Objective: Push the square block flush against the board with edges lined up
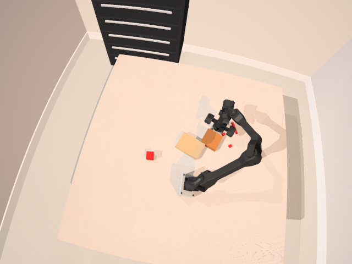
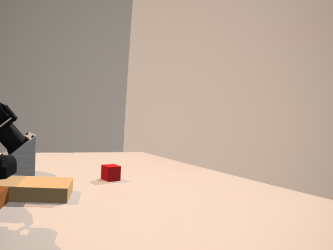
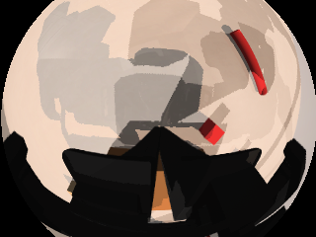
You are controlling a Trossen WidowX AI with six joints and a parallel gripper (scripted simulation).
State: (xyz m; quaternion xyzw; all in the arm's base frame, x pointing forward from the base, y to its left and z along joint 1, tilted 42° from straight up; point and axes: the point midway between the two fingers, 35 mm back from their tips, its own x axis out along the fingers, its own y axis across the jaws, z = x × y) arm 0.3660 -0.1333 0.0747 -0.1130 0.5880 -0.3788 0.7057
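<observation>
Claw: The black parallel-jaw claw (image 1: pixel 218 129) (image 3: pixel 158 130) was closed to its narrow setting, with nothing held; its tips were over or just beside the orange block, and contact could not be told.
Orange square block: The flat, solid-looking orange block (image 1: pixel 214 142) (image 2: pixel 2 196) (image 3: pixel 161 190) lay on the tabletop (image 1: pixel 127 198) (image 2: pixel 215 215) (image 3: pixel 30 99), beside the board, one corner near the board's corner.
Tan rectangular board: The pale wooden-looking board (image 1: pixel 188 144) (image 2: pixel 40 183) (image 3: pixel 71 188) lay flat, between the block and the red cube. Whether it touched the block could not be told; the block sat offset from the board's near end, with no full side against it.
Handling: The block was probably light to moderate, stiff, not fragile, and likely to slide or turn under an off-centre push.
Contact place: No grip was called for. The closed tips would do best low on the side facing away from the arm's base (image 1: pixel 180 187) (image 2: pixel 26 161), sliding it along the board's end, then pressing the outer side square. Too hard a shove could swing the board.
Small red pieces: A tiny red block (image 1: pixel 223 133) (image 3: pixel 212 131) was near the claw, a thin red rod (image 1: pixel 233 125) (image 3: pixel 249 59) beyond it.
Red cube: The larger bright red cube (image 1: pixel 149 155) (image 2: pixel 110 172) sat well apart, past the board.
</observation>
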